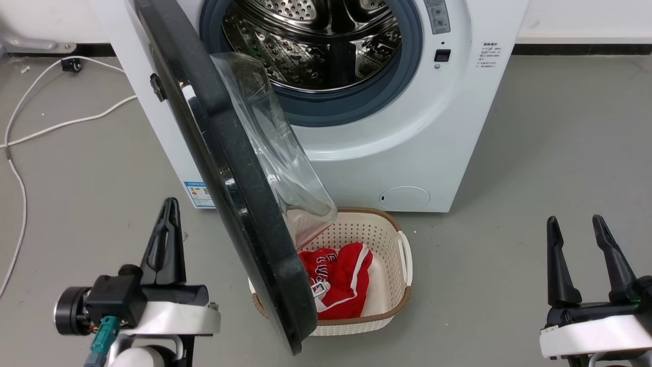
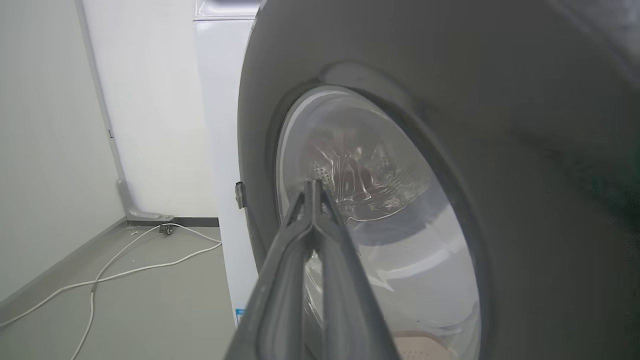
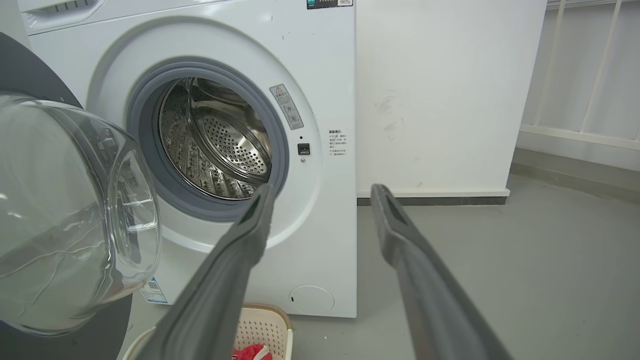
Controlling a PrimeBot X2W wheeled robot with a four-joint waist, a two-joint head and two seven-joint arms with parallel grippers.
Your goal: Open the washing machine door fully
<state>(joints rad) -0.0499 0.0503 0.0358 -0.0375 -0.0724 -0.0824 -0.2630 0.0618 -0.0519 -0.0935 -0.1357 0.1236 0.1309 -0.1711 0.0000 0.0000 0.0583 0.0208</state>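
Observation:
The washing machine door (image 1: 239, 188), a glossy black disc with a clear bulging glass bowl (image 1: 275, 148), stands swung out from the white machine (image 1: 387, 153), edge-on toward me and hinged at the left. Its outer face and glass (image 2: 380, 215) loom close in the left wrist view; its bowl (image 3: 65, 210) shows at the left of the right wrist view. My left gripper (image 1: 169, 206) is shut with nothing in it, left of the door and apart from it. My right gripper (image 1: 575, 224) stands open at the lower right, far from the door. The steel drum (image 1: 316, 41) lies exposed.
A cream basket (image 1: 392, 285) holding a red garment (image 1: 338, 278) sits on the grey floor right under the door's lower edge. A white cable (image 1: 30, 132) trails over the floor at the left. A white wall stands right of the machine.

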